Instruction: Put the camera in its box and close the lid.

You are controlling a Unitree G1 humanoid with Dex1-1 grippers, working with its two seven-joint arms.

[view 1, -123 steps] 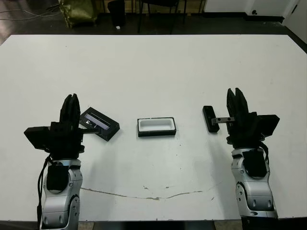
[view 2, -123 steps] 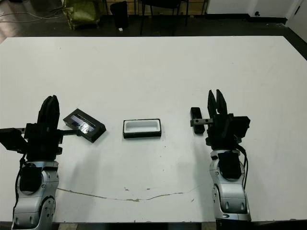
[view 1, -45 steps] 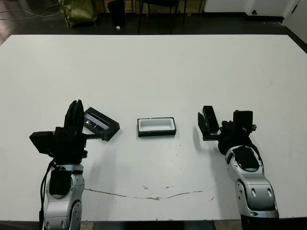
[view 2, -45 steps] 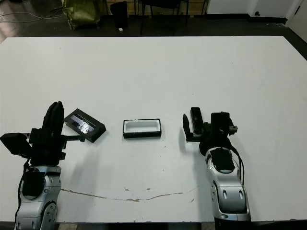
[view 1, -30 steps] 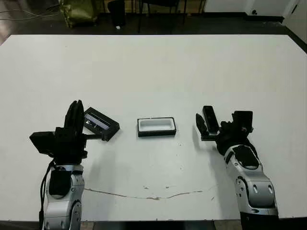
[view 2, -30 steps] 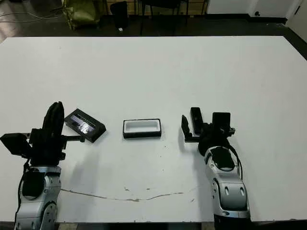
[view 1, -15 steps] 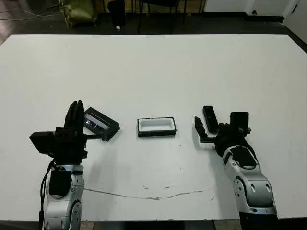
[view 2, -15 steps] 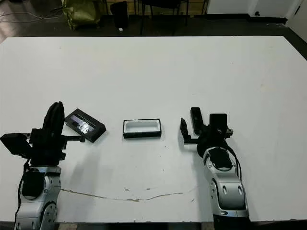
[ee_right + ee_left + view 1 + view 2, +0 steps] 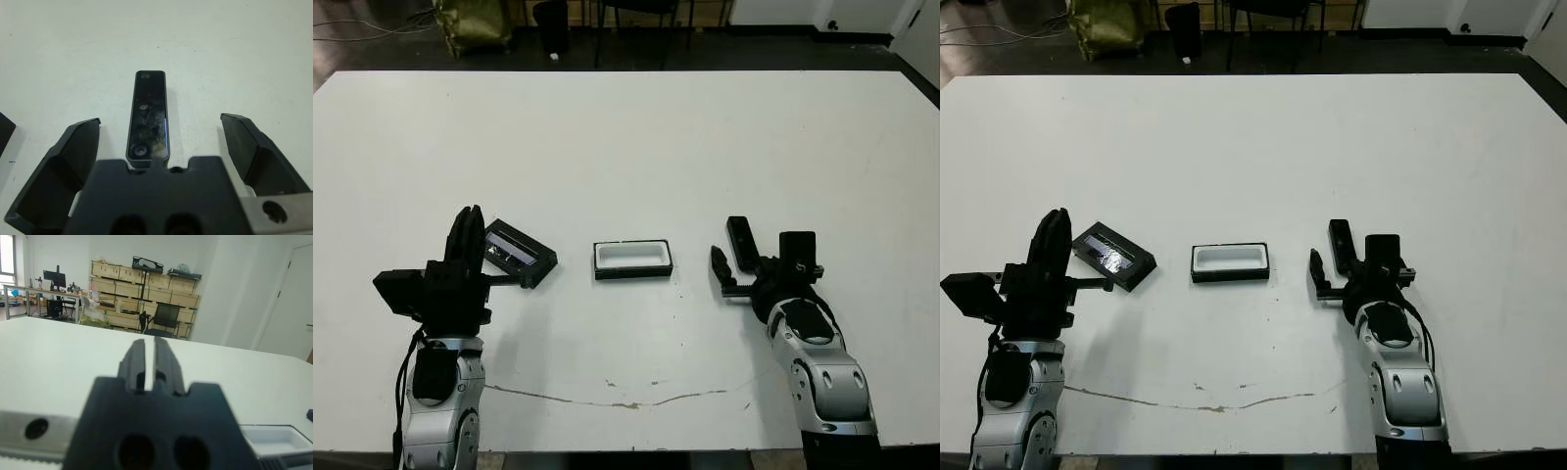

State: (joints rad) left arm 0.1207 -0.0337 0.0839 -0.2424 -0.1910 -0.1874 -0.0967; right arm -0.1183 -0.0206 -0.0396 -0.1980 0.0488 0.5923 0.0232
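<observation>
between the spread fingers of the right gripper (image 9: 157, 142) lies the camera (image 9: 148, 115), flat on the table (image 9: 626, 137), not yet gripped. box (image 9: 632, 259) empty, well apart; lid (image 9: 521, 253) off, beside the left gripper (image 9: 465, 235), fingers nearly together, holding nothing. nothing packed yet. camera's near end hidden by gripper body.

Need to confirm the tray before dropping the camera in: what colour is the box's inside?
White lining inside a black rim, on the box; clearest in the left eye view.
</observation>
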